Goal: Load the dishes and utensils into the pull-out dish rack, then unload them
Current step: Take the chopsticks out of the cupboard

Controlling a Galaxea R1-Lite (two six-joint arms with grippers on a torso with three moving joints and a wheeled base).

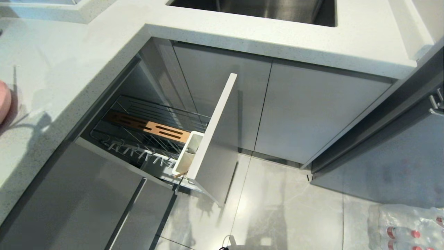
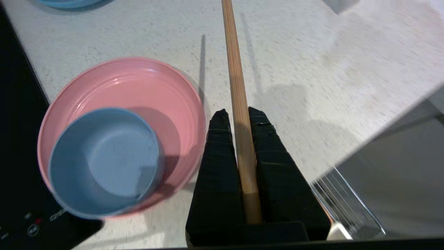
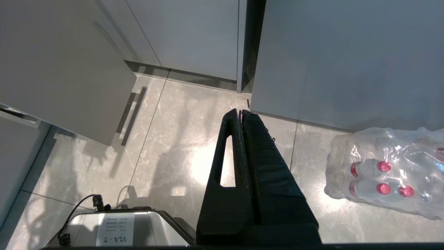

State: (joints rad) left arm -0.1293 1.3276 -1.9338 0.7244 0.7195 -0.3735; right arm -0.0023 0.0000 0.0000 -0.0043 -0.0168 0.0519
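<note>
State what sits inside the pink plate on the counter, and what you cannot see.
A blue-grey bowl sits inside the pink plate, off toward one side and empty. The part of the plate beneath the bowl is covered, so anything there cannot be seen.

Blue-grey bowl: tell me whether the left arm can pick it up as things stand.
Probably not yet: the left end effector is shut on a chopstick, so it has no free grip. The blue-grey bowl sits uncovered in the pink plate beside it.

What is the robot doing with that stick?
The left gripper is shut on a wooden chopstick, held above the countertop beside a blue-grey bowl sitting in a pink plate. The pull-out dish rack stands open. The right gripper hangs shut over the floor, idle.
</note>
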